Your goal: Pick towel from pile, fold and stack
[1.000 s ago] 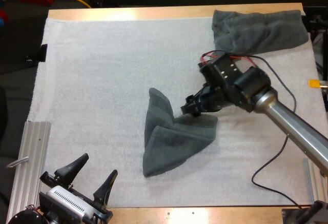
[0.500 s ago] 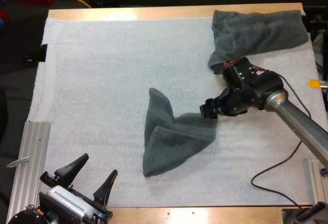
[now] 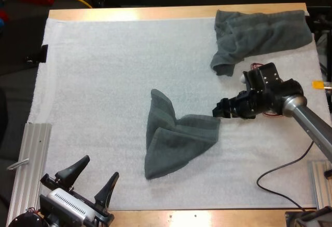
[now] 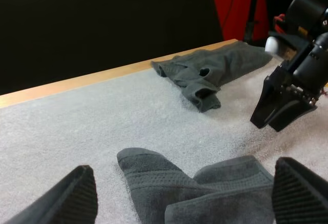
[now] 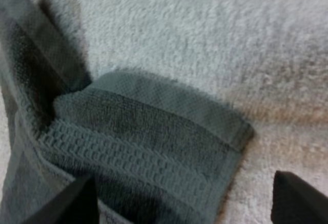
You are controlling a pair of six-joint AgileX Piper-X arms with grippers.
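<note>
**Left end effector** (image 3: 98,168), at the near left corner of the bench (image 3: 155,13): its arm is cut off by the picture's lower edge. In the left wrist view its fingers (image 4: 77,196) are cut off below their tips.

**Right end effector** (image 3: 218,111): its arm is cut off at the right edge. In the right wrist view its fingers (image 5: 77,201) are likewise truncated.

**Centre towel** (image 3: 174,141): the lower layers are hidden under its own folds, and both wrist views cut it off.

**Crumpled towel** (image 3: 259,32), at the far right corner: whether its end overhangs the bench's right edge cannot be told.
</note>
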